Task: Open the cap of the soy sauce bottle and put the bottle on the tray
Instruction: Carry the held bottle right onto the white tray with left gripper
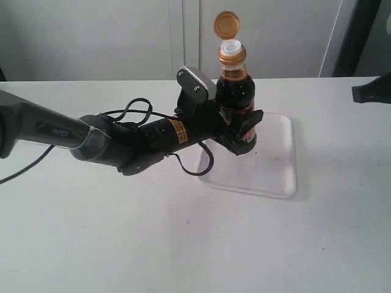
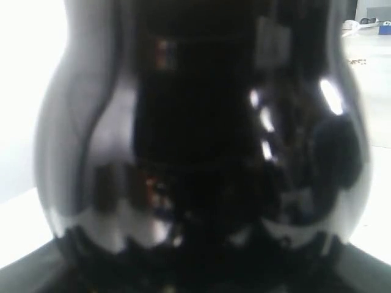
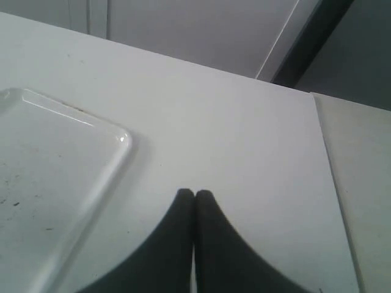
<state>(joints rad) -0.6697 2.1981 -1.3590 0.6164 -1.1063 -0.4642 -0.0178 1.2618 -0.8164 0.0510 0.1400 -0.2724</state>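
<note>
While the white counter [image 1: 183, 244] spreads under everything, the left arm [image 1: 122, 137], dark and trailing a looped black cable [image 1: 197, 166], reaches across it from the left of the exterior view toward the tray [image 1: 278, 174]. The tray is a flat white rectangle with rounded corners, a low rim and a few dark specks, and it lies right of the middle. The soy sauce bottle [image 1: 235, 88] stands upright over the tray's left part, full of near-black liquid up to its narrow neck. Its base shows below the fingers, but I cannot tell whether it rests on the tray or hangs just above it. The left pincer [image 1: 241, 129] is clamped around the bottle's lower body, its jaws held wide apart by the bottle's girth, with a strip of pink label [image 1: 247, 133] showing between them. In the left wrist view the glossy dark bottle fills nearly the whole picture, blurred by closeness. The right pincer [image 3: 195, 198] hovers over bare counter just beside the tray's corner, its two dark fingertips pressed together with nothing between them. On the bottle's neck sits a copper-orange collar [image 1: 232, 58]. The round cap [image 1: 226, 25] is flipped up and back on its hinge above it. The white spout [image 1: 231, 47] is bared between cap and collar.
</note>
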